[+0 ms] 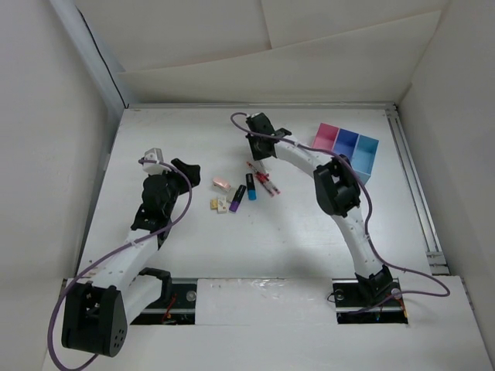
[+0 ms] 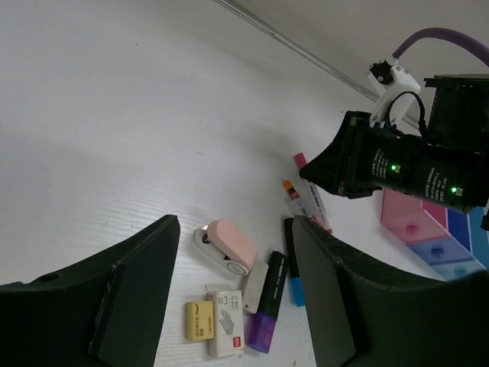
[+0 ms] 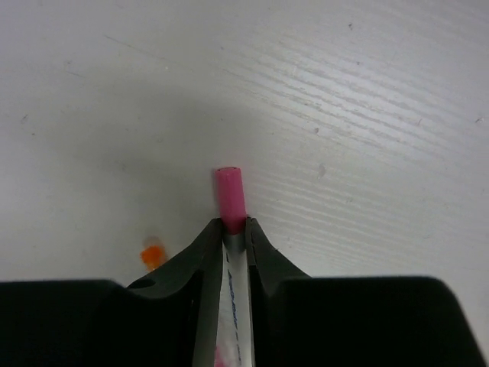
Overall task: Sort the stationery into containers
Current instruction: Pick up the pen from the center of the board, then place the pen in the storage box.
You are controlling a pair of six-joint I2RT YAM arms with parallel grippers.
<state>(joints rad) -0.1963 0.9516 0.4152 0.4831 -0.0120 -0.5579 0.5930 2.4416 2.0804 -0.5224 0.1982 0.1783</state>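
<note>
From above, my left gripper (image 1: 188, 171) hangs at the left of the white table (image 1: 309, 232), just left of the scattered stationery. A pink case (image 1: 221, 183), a cream eraser (image 1: 214, 203), a white eraser (image 1: 223, 205), a purple marker (image 1: 237, 199) and a blue marker (image 1: 250, 187) lie close together at mid-frame. My right gripper (image 1: 256, 157) reaches in from the right onto the upper end of the pink-tipped pen (image 1: 264, 179). The three-bin tray (image 1: 363, 158), pink, dark blue and light blue, sits at the upper right, apart from the items.

My left wrist camera shows my fingers (image 2: 130, 298) spread wide with nothing between them. Past them, at the bottom centre of the frame, lie the pink case (image 2: 229, 245), the two erasers and both markers. An orange-tipped pen (image 2: 290, 189) lies beside the pink-tipped pen (image 2: 313, 200), whose top end is under my right gripper (image 2: 336, 164). A corner of the tray (image 2: 416, 222) shows at the right edge.

In my right wrist camera, my fingers (image 3: 200, 248) are clamped on the white barrel of the pink-tipped pen (image 3: 231, 195), and its pink end sticks out beyond them at centre frame. I cannot tell whether it is off the table. An orange tip shows at the lower left.
</note>
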